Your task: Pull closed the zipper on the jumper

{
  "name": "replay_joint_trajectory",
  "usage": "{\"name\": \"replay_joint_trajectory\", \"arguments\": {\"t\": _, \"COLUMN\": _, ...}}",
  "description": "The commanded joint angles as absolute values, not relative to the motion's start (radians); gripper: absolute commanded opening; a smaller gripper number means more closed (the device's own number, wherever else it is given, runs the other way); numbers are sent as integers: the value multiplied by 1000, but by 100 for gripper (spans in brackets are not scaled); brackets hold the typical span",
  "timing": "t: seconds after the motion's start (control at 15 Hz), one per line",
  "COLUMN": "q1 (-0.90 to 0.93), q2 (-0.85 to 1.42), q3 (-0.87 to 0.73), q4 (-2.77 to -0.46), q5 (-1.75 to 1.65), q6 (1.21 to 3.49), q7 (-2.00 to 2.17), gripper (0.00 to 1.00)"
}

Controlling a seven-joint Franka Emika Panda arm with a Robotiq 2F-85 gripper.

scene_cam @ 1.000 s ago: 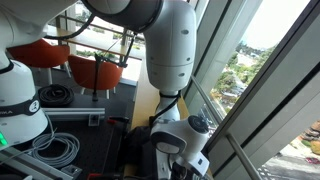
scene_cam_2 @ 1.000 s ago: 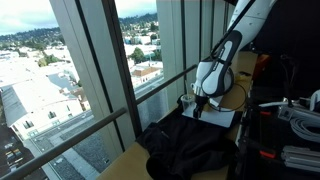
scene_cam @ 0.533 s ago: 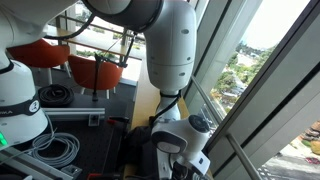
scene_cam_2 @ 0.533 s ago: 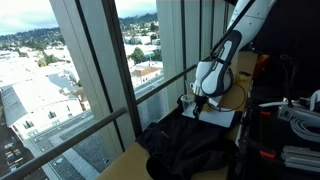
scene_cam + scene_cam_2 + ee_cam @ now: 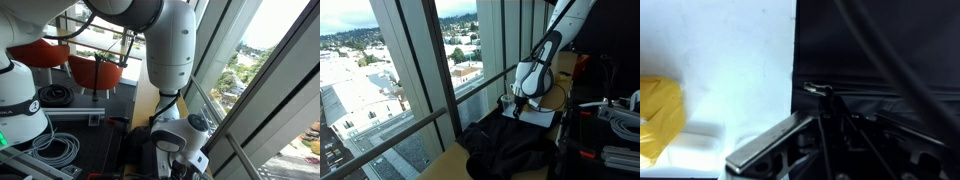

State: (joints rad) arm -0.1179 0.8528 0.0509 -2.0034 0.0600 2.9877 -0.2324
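The black jumper [image 5: 510, 145] lies bunched on the table by the window and fills the right of the wrist view [image 5: 880, 50]. Its small metal zipper pull [image 5: 818, 88] sits at the jumper's edge, next to a white sheet. My gripper [image 5: 519, 110] points down onto the jumper's far end. In the wrist view the gripper [image 5: 820, 106] comes in from below, its fingers [image 5: 765, 148] converging to a point right at the zipper pull and appearing shut on it. In an exterior view only the wrist [image 5: 185, 135] shows clearly; the fingertips are hidden.
A white sheet [image 5: 540, 117] lies under the jumper's end, with a yellow object [image 5: 658, 115] on it. Window frames [image 5: 420, 70] run close alongside the table. Coiled cables [image 5: 620, 115] lie on the other side, and orange chairs [image 5: 95, 68] stand behind.
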Motion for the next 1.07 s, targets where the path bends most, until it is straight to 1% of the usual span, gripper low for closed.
{"name": "replay_joint_trajectory", "arguments": {"t": 0.0, "q1": -77, "q2": 849, "q3": 50, "q4": -2016, "q5": 24, "q6": 3009, "q7": -183, "gripper": 2}}
{"name": "replay_joint_trajectory", "arguments": {"t": 1.0, "q1": 220, "q2": 854, "q3": -5, "q4": -1957, "q5": -10, "q6": 2975, "q7": -26, "gripper": 2}}
